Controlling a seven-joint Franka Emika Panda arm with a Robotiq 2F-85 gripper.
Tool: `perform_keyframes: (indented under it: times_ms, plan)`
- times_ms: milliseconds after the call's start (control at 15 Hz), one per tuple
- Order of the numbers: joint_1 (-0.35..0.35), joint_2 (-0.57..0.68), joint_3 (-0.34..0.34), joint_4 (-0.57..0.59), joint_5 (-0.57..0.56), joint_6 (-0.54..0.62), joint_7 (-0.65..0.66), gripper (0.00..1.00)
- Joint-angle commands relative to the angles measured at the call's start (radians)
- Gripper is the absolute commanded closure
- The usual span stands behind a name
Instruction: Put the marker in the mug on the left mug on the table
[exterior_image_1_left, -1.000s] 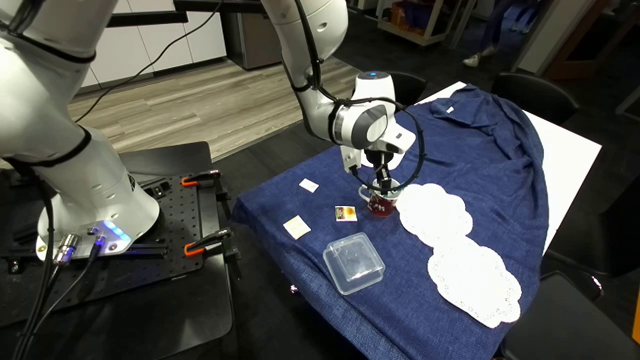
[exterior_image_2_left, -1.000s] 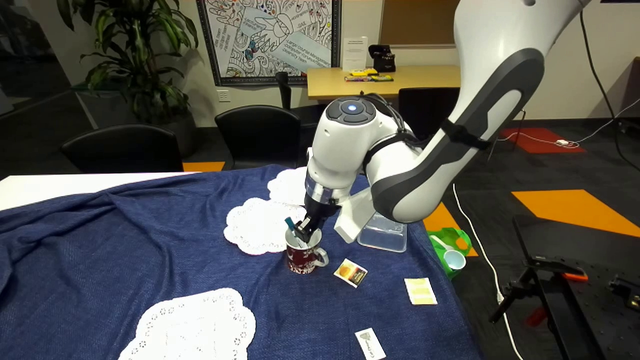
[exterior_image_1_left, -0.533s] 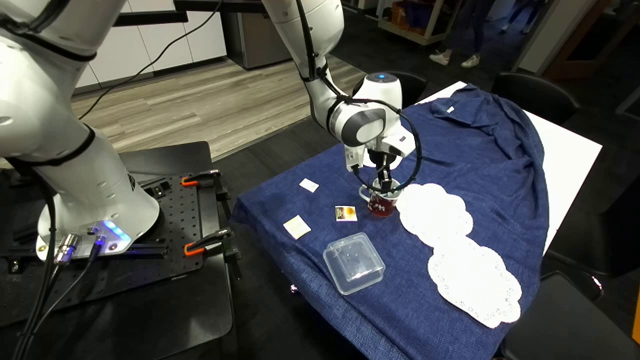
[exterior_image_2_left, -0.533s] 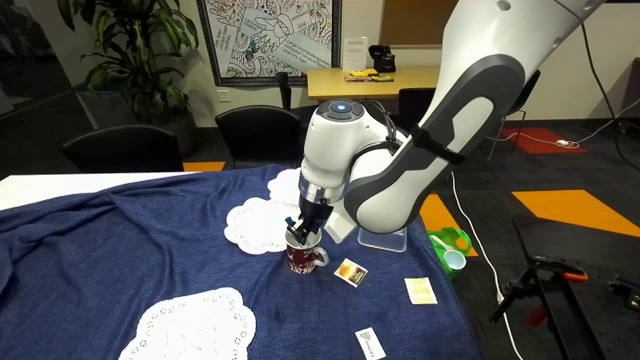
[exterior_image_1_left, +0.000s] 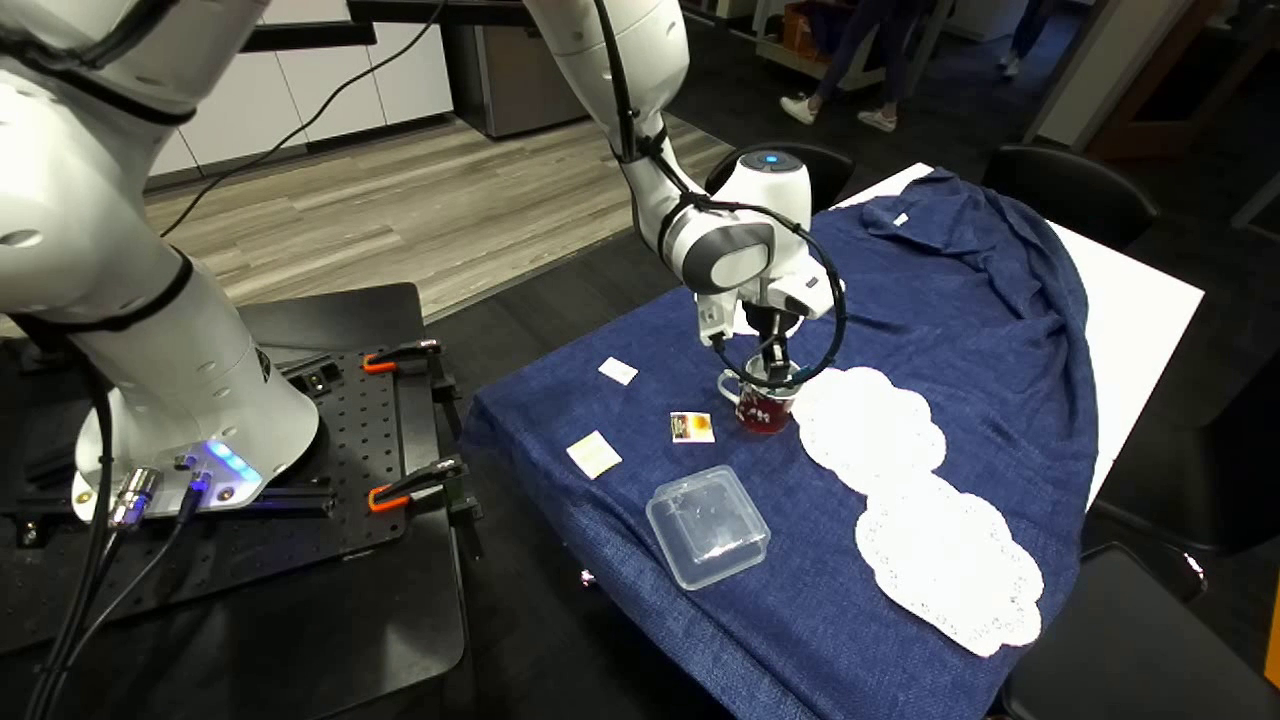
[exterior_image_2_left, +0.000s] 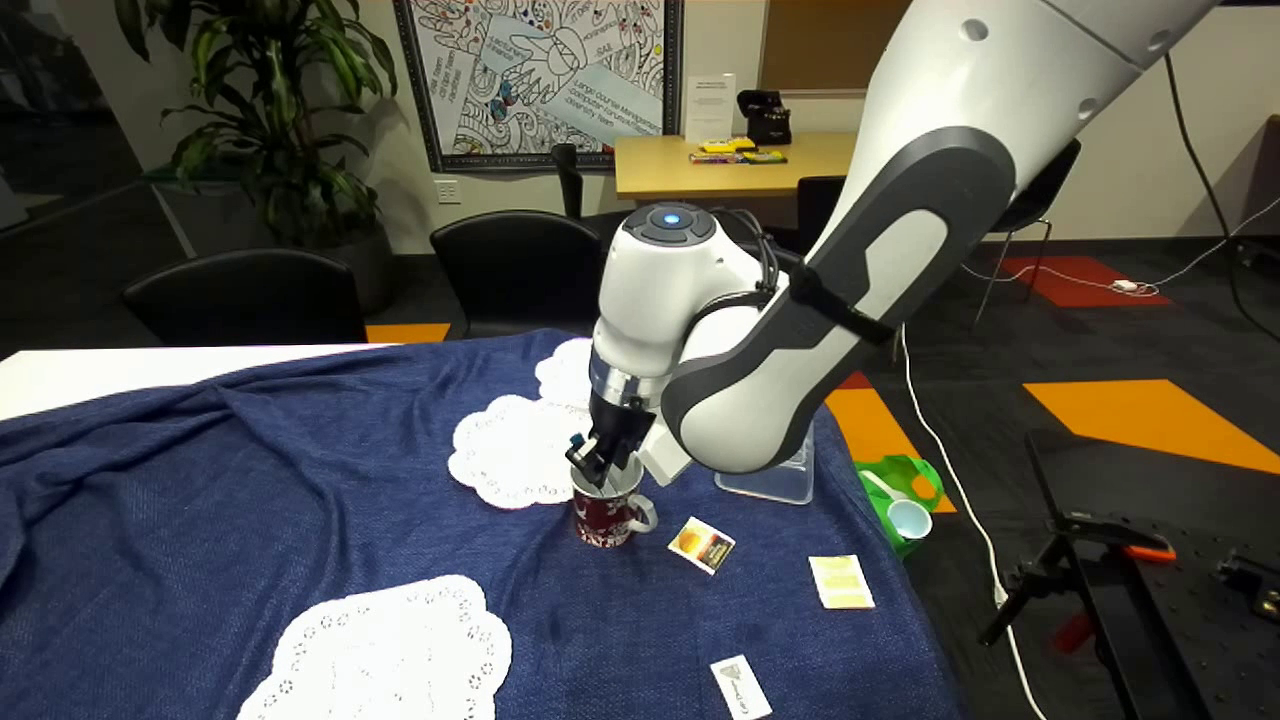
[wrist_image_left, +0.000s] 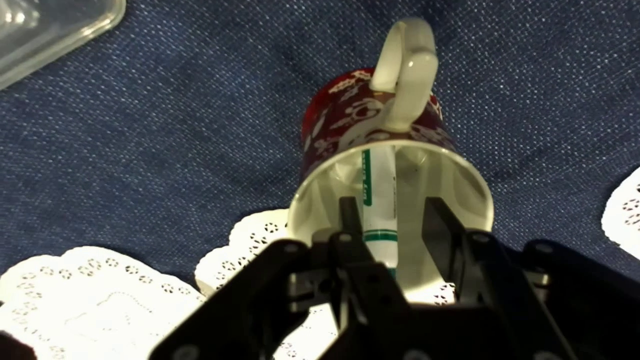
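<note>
The mug (exterior_image_1_left: 762, 412) stands upright on the blue-draped table (exterior_image_1_left: 900, 310); it also shows in an exterior view (exterior_image_2_left: 602, 522). Its outside is dark red with white patterns, its inside white. In the wrist view the mug (wrist_image_left: 370, 112) has its handle at the top. The marker (wrist_image_left: 381, 195), white with green bands, leans inside the mug; its teal end (exterior_image_2_left: 577, 440) sticks out above the rim. My gripper (wrist_image_left: 391, 206) is open, one finger on each side of the marker, with a clear gap on the right; the left finger is close to it. The fingertips (exterior_image_2_left: 590, 468) are at the mug's mouth.
A clear plastic container (exterior_image_1_left: 708, 527) and several small packets, such as an orange one (exterior_image_1_left: 692, 427) and a yellowish one (exterior_image_1_left: 594, 455), lie near the mug. White doilies (exterior_image_1_left: 870, 430) lie beside it. A cable (exterior_image_1_left: 838, 300) loops round the wrist.
The arm has swung and tilted a little; in an exterior view the gripper shifted slightly left along the marker's upper end. The mug has not moved. A person walks in the background.
</note>
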Motion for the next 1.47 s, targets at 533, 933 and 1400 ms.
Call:
perform_keyframes:
  times_ms: [533,933,1400]
  plan:
    - [0.040,0.084,-0.042,0.108,0.041,-0.021,-0.041,0.74]
    - [0.058,0.094,-0.062,0.118,0.036,-0.015,-0.031,0.95]
    - [0.113,-0.024,-0.123,-0.022,0.029,0.062,-0.020,0.95]
